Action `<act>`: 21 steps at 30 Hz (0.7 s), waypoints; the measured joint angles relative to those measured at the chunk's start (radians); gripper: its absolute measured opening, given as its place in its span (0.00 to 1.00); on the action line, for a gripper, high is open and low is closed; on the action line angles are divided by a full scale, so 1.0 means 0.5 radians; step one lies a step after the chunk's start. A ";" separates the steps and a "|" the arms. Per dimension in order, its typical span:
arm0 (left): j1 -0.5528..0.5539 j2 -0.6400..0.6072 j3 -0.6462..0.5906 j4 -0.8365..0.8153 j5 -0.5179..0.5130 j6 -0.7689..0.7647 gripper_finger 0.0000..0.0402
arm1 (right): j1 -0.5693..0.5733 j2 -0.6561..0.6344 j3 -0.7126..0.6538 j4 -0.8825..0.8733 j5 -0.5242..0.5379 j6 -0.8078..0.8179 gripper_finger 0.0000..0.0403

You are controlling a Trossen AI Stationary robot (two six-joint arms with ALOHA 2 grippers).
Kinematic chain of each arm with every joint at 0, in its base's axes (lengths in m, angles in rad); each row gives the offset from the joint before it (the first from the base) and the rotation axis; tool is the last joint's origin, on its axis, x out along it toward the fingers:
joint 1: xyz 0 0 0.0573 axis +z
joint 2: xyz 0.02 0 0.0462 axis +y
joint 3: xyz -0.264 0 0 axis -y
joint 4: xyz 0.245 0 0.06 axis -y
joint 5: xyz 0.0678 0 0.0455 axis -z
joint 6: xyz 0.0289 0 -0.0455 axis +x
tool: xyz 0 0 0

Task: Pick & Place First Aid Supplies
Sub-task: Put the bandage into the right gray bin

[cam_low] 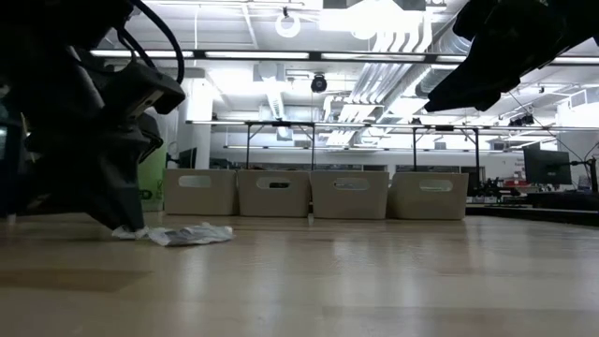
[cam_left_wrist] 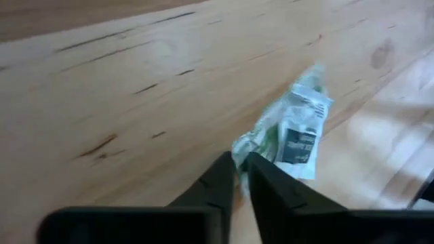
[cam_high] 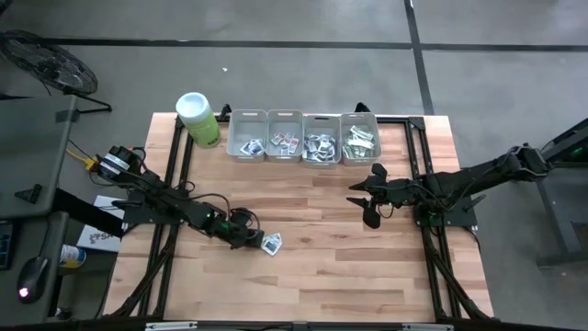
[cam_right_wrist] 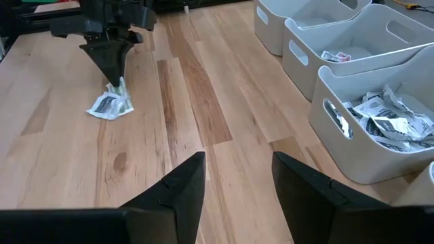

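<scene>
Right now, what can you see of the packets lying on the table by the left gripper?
The loose packets are a small crumpled clump of flat paper: white with a dark printed panel, plus a green-and-white one. They lie on the bare wooden table, well in front of the grey bins. The left gripper is down at the clump's edge, fingers nearly closed, pinching the green-and-white corner. How many packets there are is unclear.

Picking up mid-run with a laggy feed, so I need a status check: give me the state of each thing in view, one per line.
Left gripper: down at the table, nearly shut, pinching the edge of the packet.
Packet: crumpled, lying on the table, not lifted.
Right gripper: open, empty, held above the table near the bins.
Four grey bins: upright in a row, each holding packets.
Green canister: upright, lid on.
</scene>
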 joint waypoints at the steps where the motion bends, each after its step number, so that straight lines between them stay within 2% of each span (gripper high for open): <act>1: 0.000 0.000 -0.001 -0.004 -0.004 0.020 0.10 | 0.000 0.000 0.000 0.000 0.000 0.000 0.41; 4: 0.000 0.000 -0.004 -0.012 -0.015 0.071 0.02 | 0.000 0.000 0.000 0.000 0.000 0.000 0.41; 9: -0.001 0.002 -0.004 0.002 -0.075 0.125 0.01 | 0.000 0.000 0.000 0.000 0.000 -0.006 0.41; 17: 0.003 0.003 -0.007 0.092 -0.286 0.293 0.00 | 0.000 0.000 0.000 0.000 0.038 -0.006 0.41; 21: 0.003 0.003 -0.006 0.209 -0.426 0.538 0.00 | 0.000 0.000 0.000 0.001 0.078 -0.007 0.41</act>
